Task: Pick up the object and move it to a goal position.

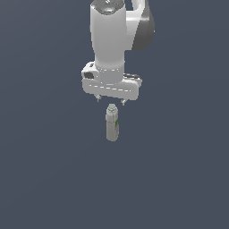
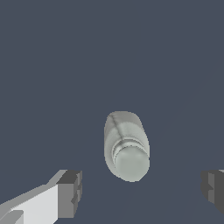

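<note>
Fingers (image 2: 70, 192) of the tool (image 1: 111, 100) sit wide apart, nothing gripped. Bottle (image 1: 112, 123) stands upright on the desk (image 1: 53, 179) right below, cap up, long axis vertical, approx centred betw. them; straight drop needed.

Tabletop (image 1: 49, 179): plain dark slate-blue surface, uniform, no markings or edges in either view. Only item on it is the bottle (image 1: 112, 123), pale grey-white, green label patch, standing upright near the middle of the exterior view, capped neck pointing up.
</note>
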`<state>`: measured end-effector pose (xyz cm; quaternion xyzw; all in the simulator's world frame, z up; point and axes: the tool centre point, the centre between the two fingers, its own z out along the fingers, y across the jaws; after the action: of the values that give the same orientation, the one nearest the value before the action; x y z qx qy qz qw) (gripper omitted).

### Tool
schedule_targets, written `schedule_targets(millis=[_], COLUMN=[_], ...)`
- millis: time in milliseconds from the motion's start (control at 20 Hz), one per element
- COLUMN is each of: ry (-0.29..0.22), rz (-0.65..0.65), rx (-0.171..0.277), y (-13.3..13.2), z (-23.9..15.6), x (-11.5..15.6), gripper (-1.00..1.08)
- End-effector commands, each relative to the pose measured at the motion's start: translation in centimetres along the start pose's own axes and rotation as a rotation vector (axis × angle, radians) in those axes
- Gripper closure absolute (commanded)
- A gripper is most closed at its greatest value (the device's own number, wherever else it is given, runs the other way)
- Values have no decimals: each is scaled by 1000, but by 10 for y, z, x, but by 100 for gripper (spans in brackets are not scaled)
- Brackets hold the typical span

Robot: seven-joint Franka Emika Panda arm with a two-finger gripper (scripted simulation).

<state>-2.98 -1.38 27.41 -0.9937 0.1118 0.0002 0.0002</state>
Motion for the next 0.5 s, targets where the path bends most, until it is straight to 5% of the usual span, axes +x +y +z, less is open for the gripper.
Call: schedule_targets(millis=[0, 450], ry=[-1, 0], rz=[1, 4], rx=[0, 0], y=[0, 1], z=[9, 43], x=[0, 1], gripper=[-92, -92])
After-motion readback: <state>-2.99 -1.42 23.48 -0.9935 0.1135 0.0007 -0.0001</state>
